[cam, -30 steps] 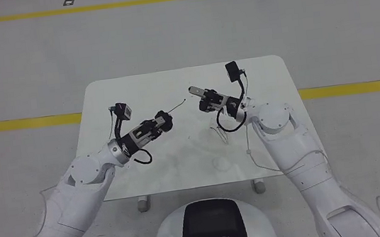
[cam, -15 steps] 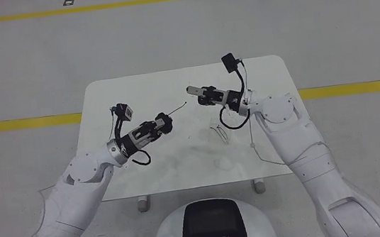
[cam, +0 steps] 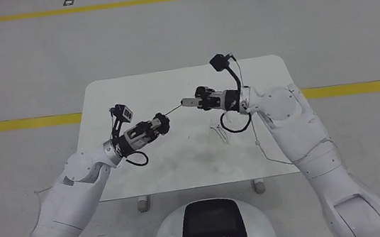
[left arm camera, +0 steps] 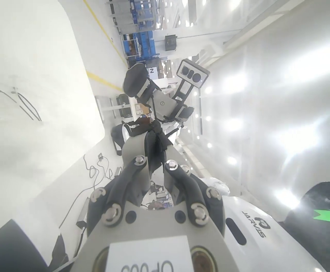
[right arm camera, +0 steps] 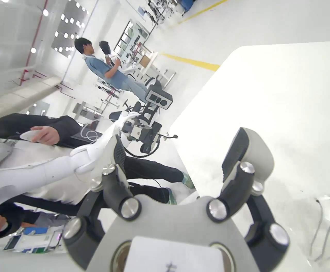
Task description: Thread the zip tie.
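My left gripper [cam: 161, 123] is shut on a thin black zip tie [cam: 173, 110] held above the middle of the white table [cam: 126, 90]. The tie's free end points at my right gripper [cam: 187, 103], which is open with nothing between its fingers and sits just off the tie's tip. In the left wrist view the black strap [left arm camera: 154, 148] is pinched between the closed fingers of the left gripper [left arm camera: 155, 134]. The right wrist view shows the right gripper [right arm camera: 180, 144] spread wide, with the left gripper [right arm camera: 150, 136] and the tie's tail [right arm camera: 170, 136] farther off.
Spare zip ties [cam: 219, 131] lie looped on the table below the right gripper; they also appear as loose ties [left arm camera: 24, 101] and loose ties [right arm camera: 318, 221]. The table's rounded far edge [right arm camera: 232, 55] is near.
The right gripper has swung up and left to the tip of the held tie. The left gripper shifted slightly, still holding the tie.
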